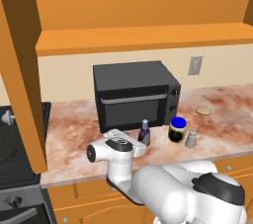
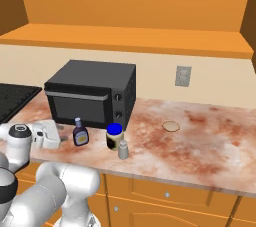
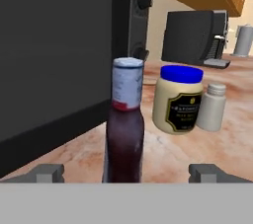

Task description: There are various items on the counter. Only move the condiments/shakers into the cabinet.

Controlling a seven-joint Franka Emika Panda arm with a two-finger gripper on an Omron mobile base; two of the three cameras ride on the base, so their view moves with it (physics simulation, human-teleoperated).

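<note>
We find the gripper with jaws spread wide, both fingertips still short of the slim dark purple bottle with a pale cap, neither touching it. Bottle upright on the reddish-brown marbled counter, just before the black microwave. Beside it, the squat pale jar with a dark label and blue lid, then the small grey shaker. Flat tan disc well apart. Orange wall cabinet overhead.
</note>
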